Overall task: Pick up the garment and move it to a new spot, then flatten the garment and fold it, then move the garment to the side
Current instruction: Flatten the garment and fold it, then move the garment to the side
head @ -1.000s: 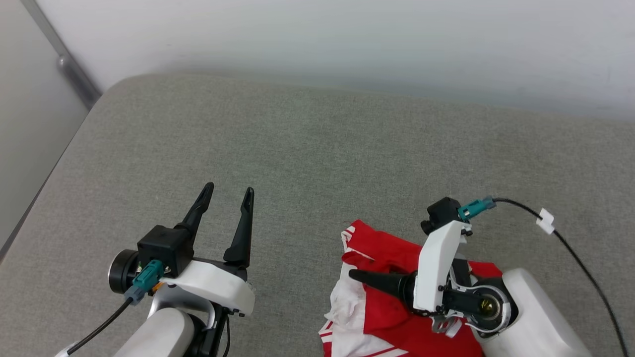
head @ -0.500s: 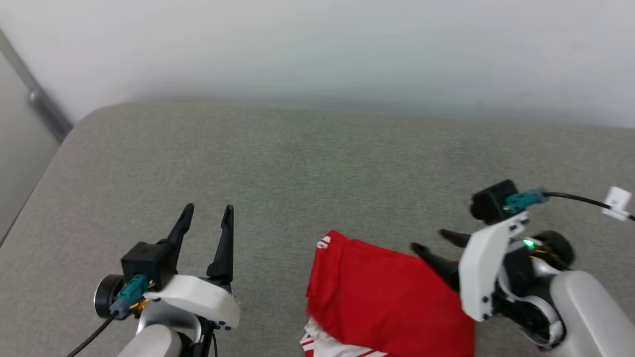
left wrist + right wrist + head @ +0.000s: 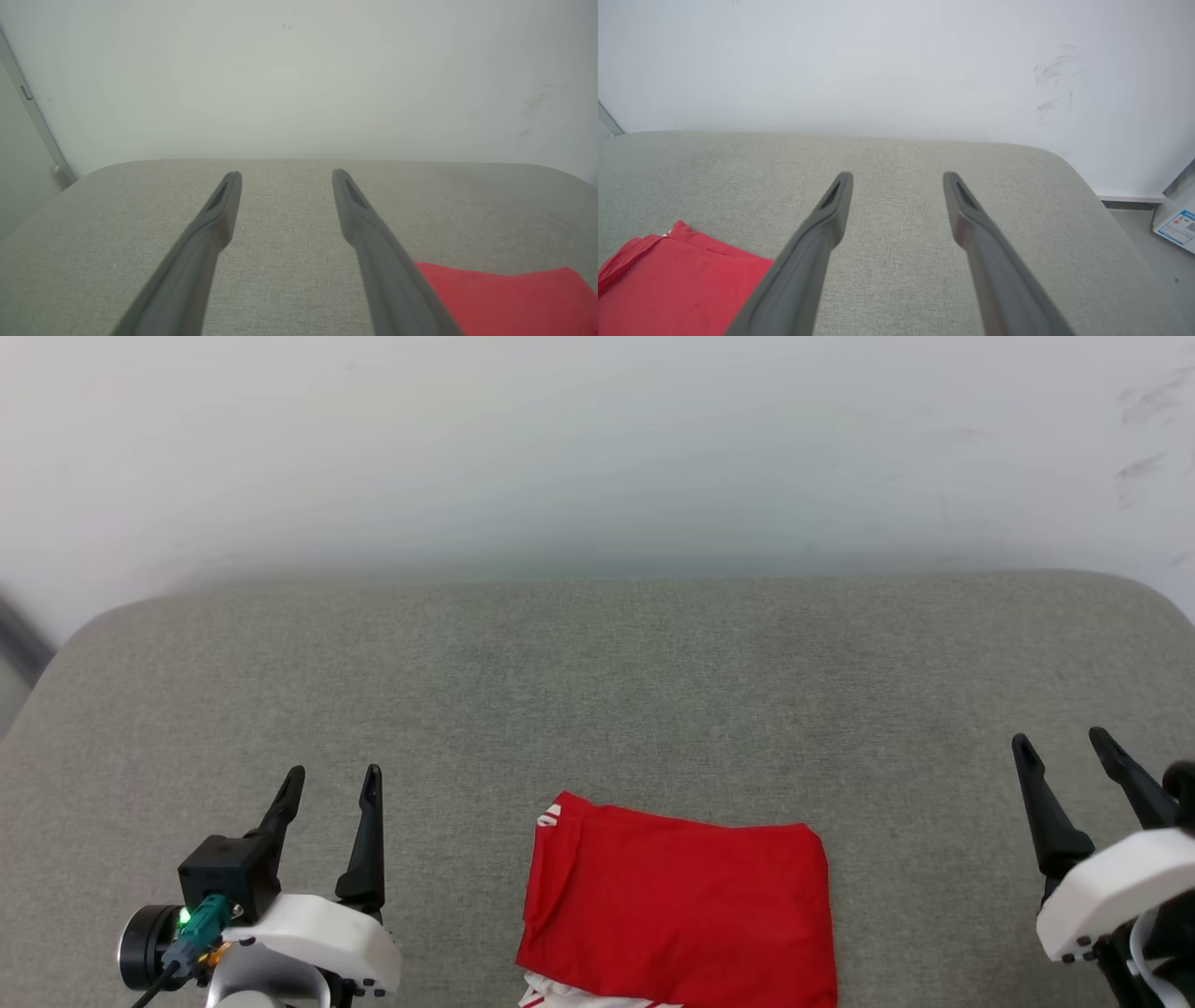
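Observed condition, both arms.

My left gripper (image 3: 335, 770) stood at the lower left of the head view. Its two long dark fingers were spread apart and pointed away from me. In the left wrist view, bare upholstery showed between them, so the jaws were open and gripped no object. My right gripper (image 3: 1060, 737) stood at the lower right in the same attitude, with its fingers likewise parted over bare fabric and free of any load.

The red jersey garment (image 3: 677, 905) lay between the two grippers and well apart from each. It sat at the near edge of the head view and was folded into a compact, roughly rectangular packet with its plain red side up. A small patch of red-and-white striped trim (image 3: 549, 817) showed at the packet's far left corner. A strip of white fabric (image 3: 569, 994) protruded from under its near edge. The top layer appeared smooth, with one lengthwise fold line along the left side. No lettering or number was legible.

The garment rested on a grey-green woven cushioned surface (image 3: 597, 691) with rounded far corners, which abutted a pale white wall (image 3: 597, 448). The right wrist view showed faint dark scuff marks (image 3: 1052, 74) on that wall.
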Motion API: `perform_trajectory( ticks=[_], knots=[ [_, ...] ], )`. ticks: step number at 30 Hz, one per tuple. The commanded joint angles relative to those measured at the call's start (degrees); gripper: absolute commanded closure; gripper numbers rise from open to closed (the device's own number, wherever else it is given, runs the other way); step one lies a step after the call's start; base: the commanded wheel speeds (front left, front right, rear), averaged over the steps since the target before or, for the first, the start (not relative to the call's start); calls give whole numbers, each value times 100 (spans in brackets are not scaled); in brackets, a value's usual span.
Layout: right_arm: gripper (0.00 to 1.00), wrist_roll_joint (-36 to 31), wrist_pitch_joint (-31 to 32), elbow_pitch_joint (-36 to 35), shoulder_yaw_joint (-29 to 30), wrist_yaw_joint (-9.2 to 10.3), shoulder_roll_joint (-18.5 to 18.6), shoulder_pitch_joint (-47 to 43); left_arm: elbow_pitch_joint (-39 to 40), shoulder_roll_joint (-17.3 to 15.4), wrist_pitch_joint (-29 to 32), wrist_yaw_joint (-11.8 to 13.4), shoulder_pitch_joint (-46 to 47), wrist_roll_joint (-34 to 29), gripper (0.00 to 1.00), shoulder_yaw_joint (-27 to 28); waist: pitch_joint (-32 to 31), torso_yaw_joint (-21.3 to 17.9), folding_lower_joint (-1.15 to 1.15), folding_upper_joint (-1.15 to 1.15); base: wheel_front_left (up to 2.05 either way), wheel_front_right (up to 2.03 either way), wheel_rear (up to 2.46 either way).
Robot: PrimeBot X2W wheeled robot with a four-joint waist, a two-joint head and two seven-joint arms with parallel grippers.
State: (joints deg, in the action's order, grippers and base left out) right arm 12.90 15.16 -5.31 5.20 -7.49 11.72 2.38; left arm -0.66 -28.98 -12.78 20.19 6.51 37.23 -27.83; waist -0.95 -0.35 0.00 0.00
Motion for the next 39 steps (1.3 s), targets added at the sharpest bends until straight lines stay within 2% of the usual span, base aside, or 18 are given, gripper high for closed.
perform_trajectory(
  ticks=[1,3,9,23,27,31,35,39],
  knots=[
    [0,-34,-357,-86,16,0,-68,-163,31,-34,-30,33,-76,-17,0,8,-36,-34,0,0,0,0,0],
    [0,-40,-965,-129,-24,0,-70,-373,28,-29,-58,75,-210,-39,0,1,-105,-60,0,0,0,0,0],
    [0,-74,-1557,-68,-252,0,-157,-685,-26,39,-118,88,-437,57,0,64,-192,-82,0,0,0,0,0],
    [0,-19,-1563,-46,-224,1,-367,-712,-184,271,-214,-97,-560,218,0,266,-184,-42,0,0,0,0,0],
    [0,150,-1329,73,-15,1,-421,-756,-206,300,-221,-119,-497,172,0,308,-163,-18,0,0,0,0,0],
    [0,564,-892,381,554,1,-322,-781,-207,355,-232,-134,-457,146,0,341,-124,42,0,0,0,0,0],
    [0,1516,-15,1068,1224,1,-188,-653,-181,391,-236,-139,-392,84,0,363,-46,132,0,0,0,0,0],
    [0,2621,1307,1707,1275,-6,-67,-466,-186,417,-242,-176,-385,31,0,399,34,209,0,0,0,0,0]
  ],
)
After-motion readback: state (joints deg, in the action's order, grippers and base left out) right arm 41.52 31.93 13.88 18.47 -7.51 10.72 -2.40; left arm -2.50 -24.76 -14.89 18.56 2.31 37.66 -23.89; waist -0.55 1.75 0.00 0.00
